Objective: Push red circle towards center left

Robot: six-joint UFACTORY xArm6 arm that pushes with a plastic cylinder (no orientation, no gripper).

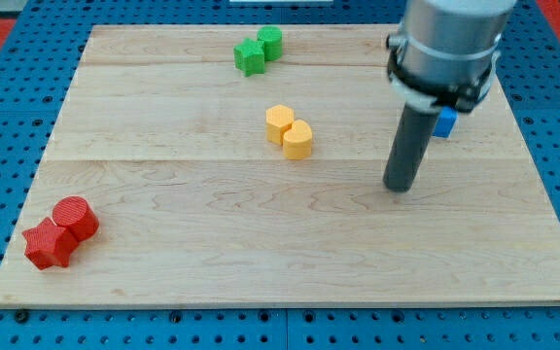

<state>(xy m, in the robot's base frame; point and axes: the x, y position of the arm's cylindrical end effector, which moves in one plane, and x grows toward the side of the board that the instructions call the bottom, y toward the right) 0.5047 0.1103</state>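
The red circle (75, 217) is a short red cylinder near the board's bottom left corner. It touches a red star block (49, 244) just below and left of it. My tip (398, 187) rests on the board right of centre, far to the right of the red circle and slightly above its level. The rod rises from the tip to the arm's grey body at the view's top right.
Two yellow blocks (290, 130) sit touching near the board's centre top. Two green blocks (259, 50) sit at the top middle. A blue block (444, 122) is partly hidden behind the rod at the right. The wooden board (212, 272) lies on a blue pegboard.
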